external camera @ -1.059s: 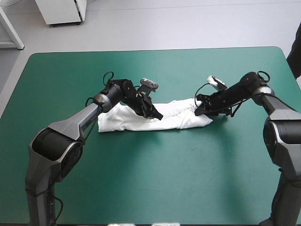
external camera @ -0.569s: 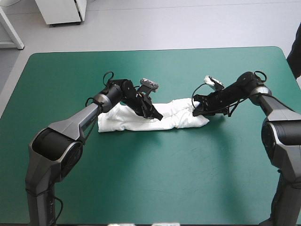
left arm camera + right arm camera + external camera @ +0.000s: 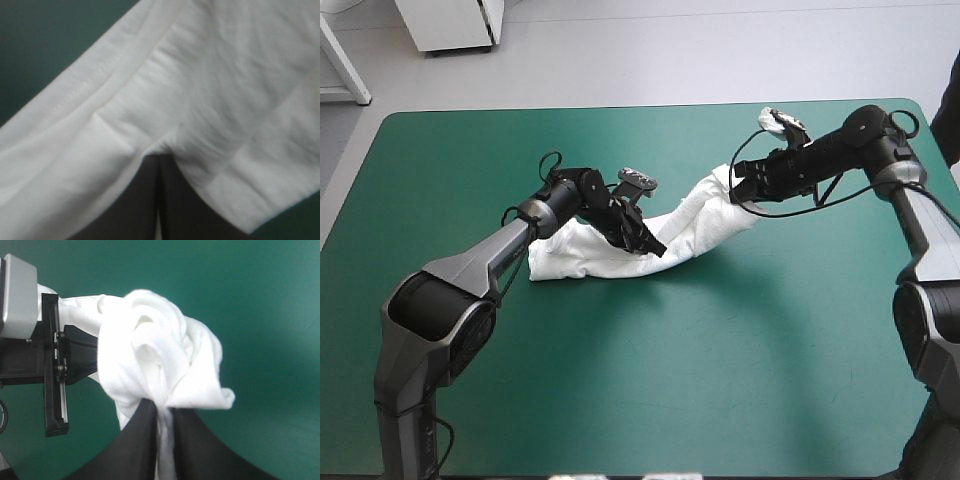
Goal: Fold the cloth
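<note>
Since the earlier picture the right gripper (image 3: 740,190) has been raised and drawn toward the far right corner of the bench (image 3: 720,380), and the right end of the T-shirt (image 3: 585,258) has been lifted with it. This gripper is closed almost fully on a bunched fold of the white fabric. The left gripper (image 3: 655,247) is held low at the middle of the T-shirt, pressed together on the fabric. The left part of the T-shirt lies on the bench, a little left of centre.
</note>
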